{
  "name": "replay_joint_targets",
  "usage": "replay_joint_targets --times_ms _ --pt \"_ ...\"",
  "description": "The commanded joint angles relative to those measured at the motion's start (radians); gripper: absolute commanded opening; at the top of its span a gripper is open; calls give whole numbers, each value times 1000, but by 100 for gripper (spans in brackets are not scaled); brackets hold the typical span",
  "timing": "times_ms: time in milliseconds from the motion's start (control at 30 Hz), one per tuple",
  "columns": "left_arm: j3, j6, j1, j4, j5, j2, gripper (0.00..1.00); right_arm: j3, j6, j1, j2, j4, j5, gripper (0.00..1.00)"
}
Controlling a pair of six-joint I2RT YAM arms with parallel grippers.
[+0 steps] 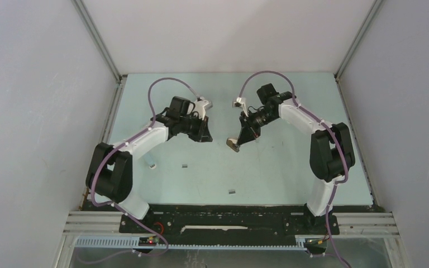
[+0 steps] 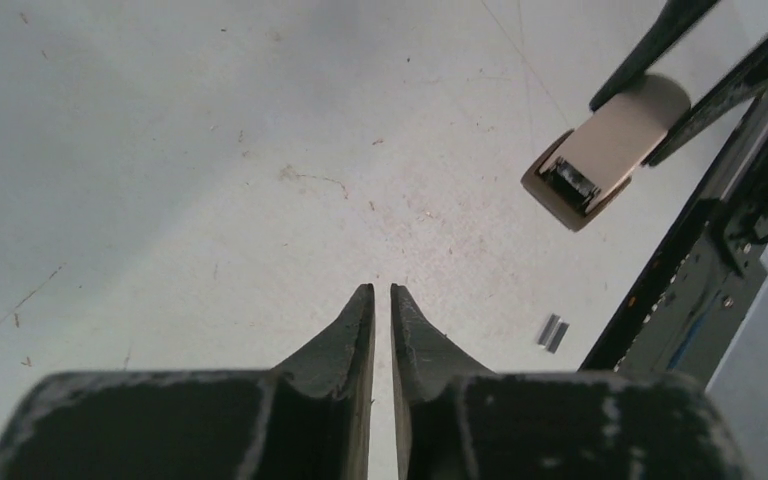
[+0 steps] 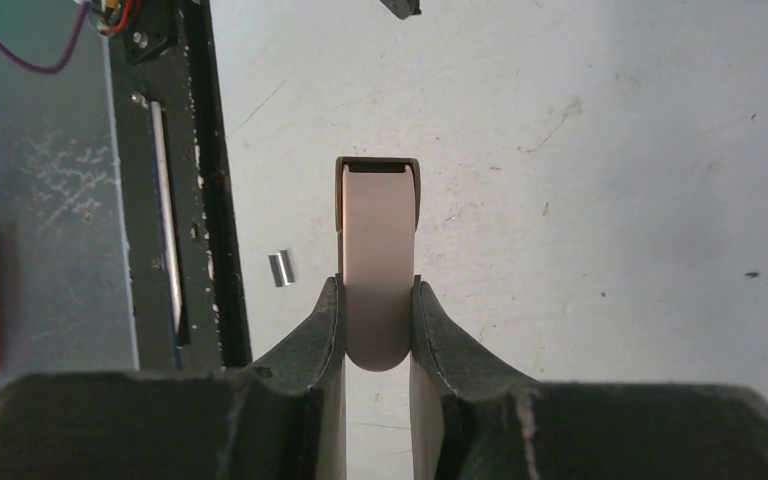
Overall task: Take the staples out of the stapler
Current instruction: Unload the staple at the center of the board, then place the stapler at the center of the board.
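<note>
While the right claw (image 3: 377,290) grips the stapler (image 3: 378,220), staples (image 1: 185,166) lie scattered.

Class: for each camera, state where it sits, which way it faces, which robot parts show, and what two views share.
Top external: above and behind the robot, looking down on the table; left arm and right arm show.
Left wrist: on the left arm, looking down past the left end effector at the table.
Right wrist: on the right arm, looking along the right end effector clamped on the stapler.
Shared: both wrist views show the stapler.
</note>
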Motion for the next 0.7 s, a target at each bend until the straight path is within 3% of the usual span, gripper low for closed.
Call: replay_joint_targets --times_ms 0,167,300,467,533,667 --pt "-15 -104 7 64 -43 -68 19 -30 125 -23 -45 67 -70 0" --pt "-38 -156 13 80 -177 -184 34 -50 136 -78 -75 47 -57 0" --pt "-77 -166 14 89 -402 -326 48 -69 142 -134 -108 31 -11 0" --pt "-178 -188 16 139 -700 -550 79 -112 133 -214 -171 29 117 0" --pt "-228 -199 21 169 -785 -629 98 -131 142 -261 -195 29 160 0" --pt "-310 -243 43 206 -859 -753 100 -163 163 -371 -230 35 237 0"
